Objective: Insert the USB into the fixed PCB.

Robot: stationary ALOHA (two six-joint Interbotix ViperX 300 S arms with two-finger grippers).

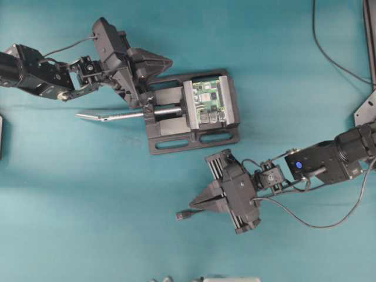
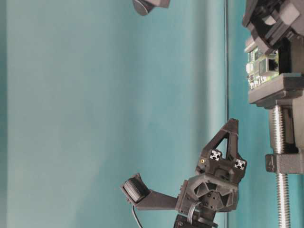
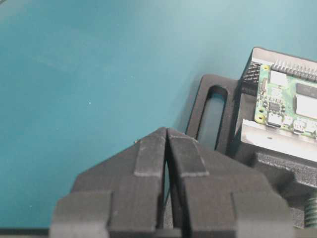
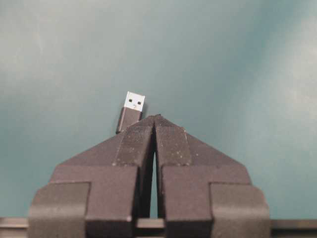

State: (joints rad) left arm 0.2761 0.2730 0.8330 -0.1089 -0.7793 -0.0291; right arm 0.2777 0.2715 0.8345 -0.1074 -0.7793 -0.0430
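The teal counter (image 1: 282,70) carries a black vise (image 1: 194,138) whose grey jaws clamp the fixed PCB (image 1: 210,100) flat and face-up, presumably so it cannot shift under insertion force. The left pincer (image 1: 167,60) sits pressed together and empty beside the vise; the right pincer (image 1: 192,202) is likewise pressed together, holding nothing. The USB (image 4: 131,111) lies loose on the counter just ahead of the right pincer's tips, well apart from the board: a small dark plug with a silver metal end, ungrasped.
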